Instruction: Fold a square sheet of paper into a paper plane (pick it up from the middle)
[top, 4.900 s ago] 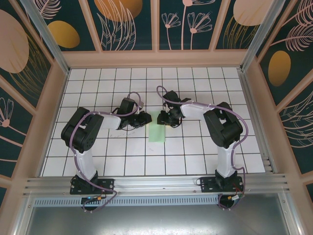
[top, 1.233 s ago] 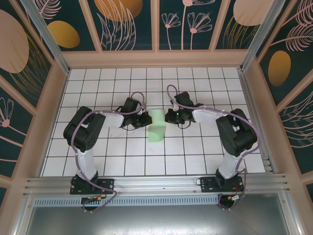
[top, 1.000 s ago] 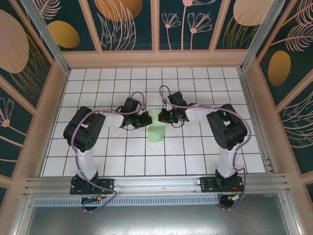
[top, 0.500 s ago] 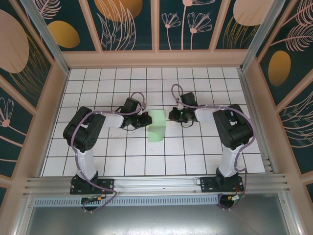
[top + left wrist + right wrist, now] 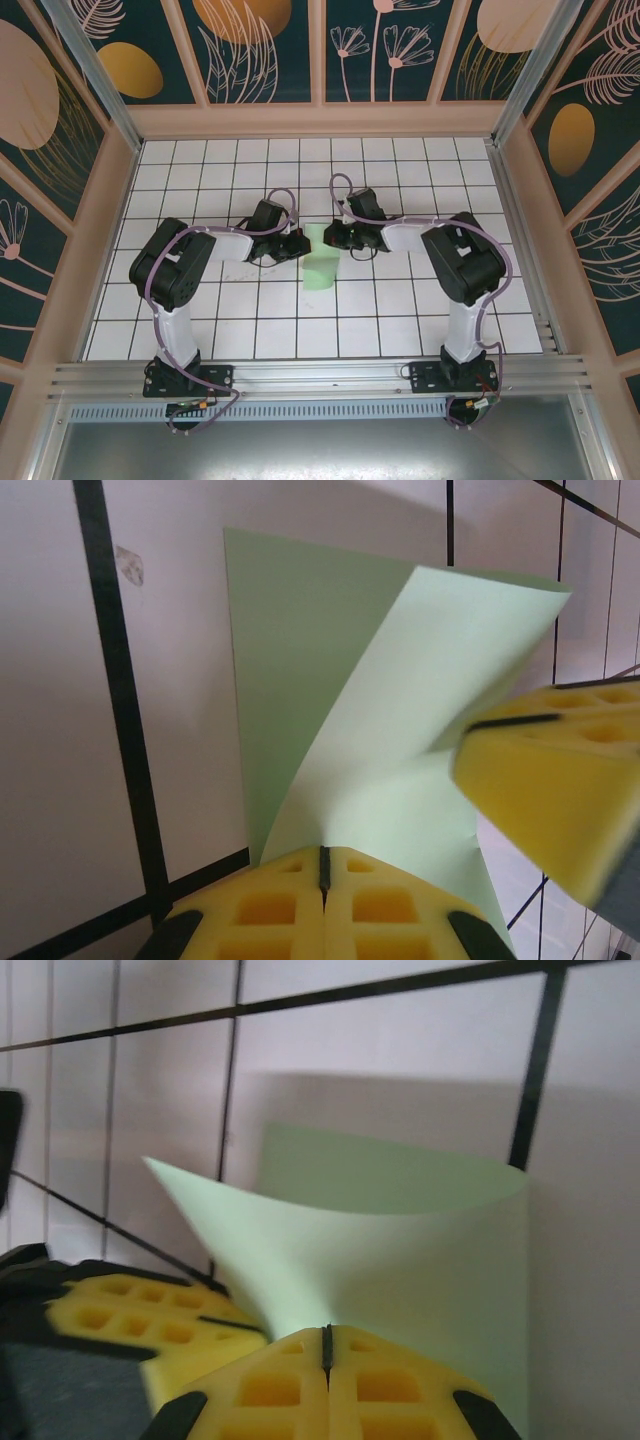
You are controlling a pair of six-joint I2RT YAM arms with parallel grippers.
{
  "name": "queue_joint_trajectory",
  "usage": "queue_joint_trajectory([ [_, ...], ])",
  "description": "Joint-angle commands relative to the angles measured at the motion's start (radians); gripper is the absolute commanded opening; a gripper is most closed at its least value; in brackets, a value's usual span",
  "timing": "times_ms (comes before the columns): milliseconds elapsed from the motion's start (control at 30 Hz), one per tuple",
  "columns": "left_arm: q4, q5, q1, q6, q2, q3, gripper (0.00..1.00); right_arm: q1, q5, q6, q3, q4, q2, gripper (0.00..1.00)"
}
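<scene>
Teal wall panels [image 5: 260, 50], painted with pale flowers and orange ovals, enclose a white table [image 5: 400, 310] ruled into a black grid. On it lies the square sheet of paper [image 5: 320, 268], pale mint green, directly ahead of both sets of fingertips. Its far part is lifted into a curved flap, while the near part lies flat on the tiles. Half a second ago the right gripper [image 5: 335, 237] stood just off to the sheet's right. Now it has swung back in and meets the raised flap, just beside the left gripper [image 5: 298, 243], which has not shifted from the sheet's left edge. Both grippers are clenched, their yellow pads [image 5: 280, 910] pressed together and their tips against the paper. Whether either seam actually nips the sheet cannot be told. The return suggests the right gripper is pushing the flap over while the left one pins the sheet, to set an early crease, so the folding looks to be at an early stage.
</scene>
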Motion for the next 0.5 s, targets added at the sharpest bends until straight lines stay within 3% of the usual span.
queue_joint_trajectory([
  [0, -0.217, -0.217, 0.004, 0.024, 0.119, -0.072, 0.00, -0.004, -0.007, 0.016, 0.024, 0.029, 0.039, 0.00],
  [267, -0.212, -0.217, 0.004, 0.029, 0.121, -0.084, 0.00, -0.153, 0.078, 0.048, -0.020, 0.030, 0.042, 0.00],
  [467, -0.208, -0.217, 0.004, 0.028, 0.119, -0.087, 0.00, -0.142, 0.122, 0.037, -0.016, 0.000, -0.067, 0.00],
])
